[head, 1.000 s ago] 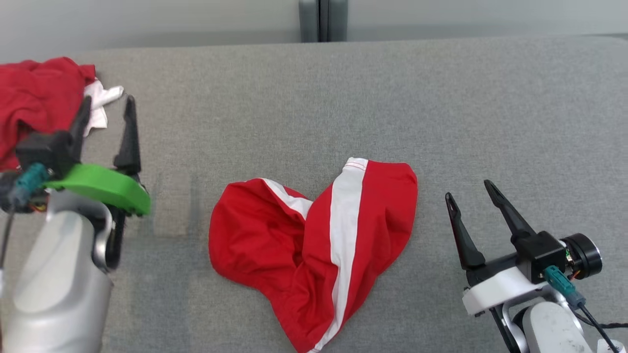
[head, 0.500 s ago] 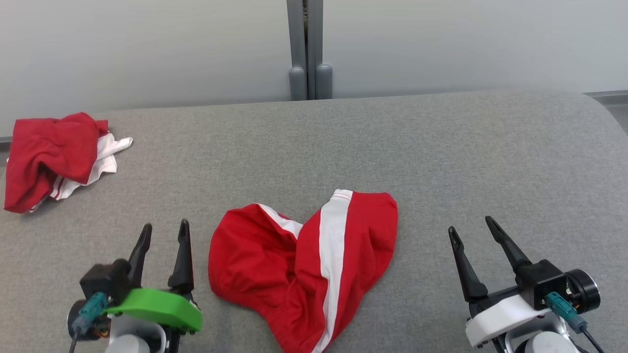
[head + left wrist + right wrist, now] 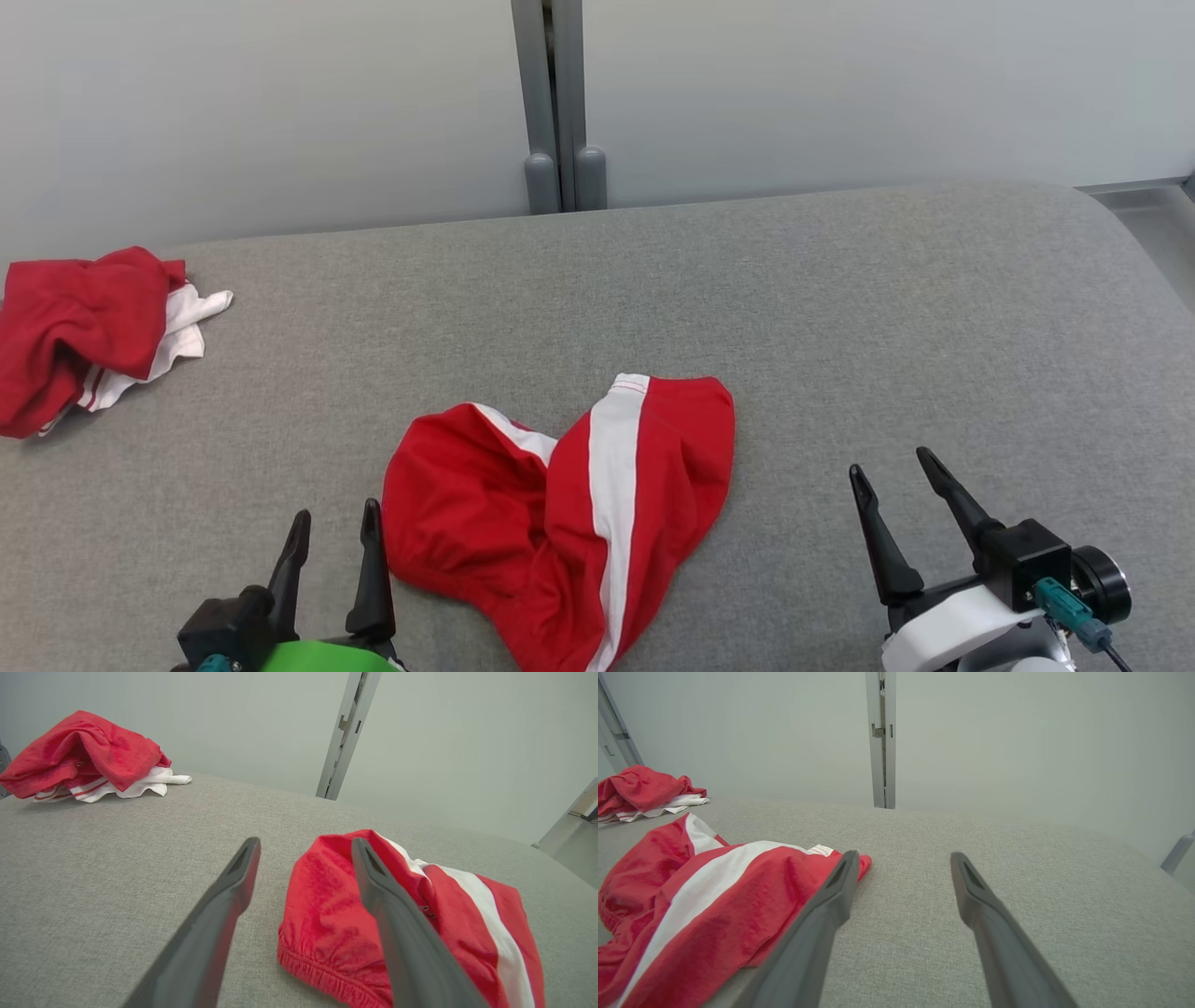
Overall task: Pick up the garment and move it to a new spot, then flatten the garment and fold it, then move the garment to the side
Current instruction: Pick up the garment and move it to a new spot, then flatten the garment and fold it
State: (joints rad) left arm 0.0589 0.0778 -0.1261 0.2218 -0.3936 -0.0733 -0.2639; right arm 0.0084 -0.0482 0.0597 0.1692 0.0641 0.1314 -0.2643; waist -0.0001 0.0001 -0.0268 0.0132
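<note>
Left gripper (image 3: 336, 515), jaws apart and empty, is shown just beside the left edge of the crumpled red-and-white garment (image 3: 560, 504), which lies on the grey surface (image 3: 840, 308) between both arms; right gripper (image 3: 889, 465), likewise spread and empty, is held apart from it. If only one layer is pinched, the bunched cloth may be dragged, not lifted. Compared with a second earlier, the left gripper is drawn back from the far red pile (image 3: 75, 327); the garment is unmoved

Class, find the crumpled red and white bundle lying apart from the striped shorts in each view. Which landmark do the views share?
Head view: bundle, far left edge.
Left wrist view: bundle, upper left.
Right wrist view: bundle, left edge.
Shared landmark: the grey post at the wall.
</note>
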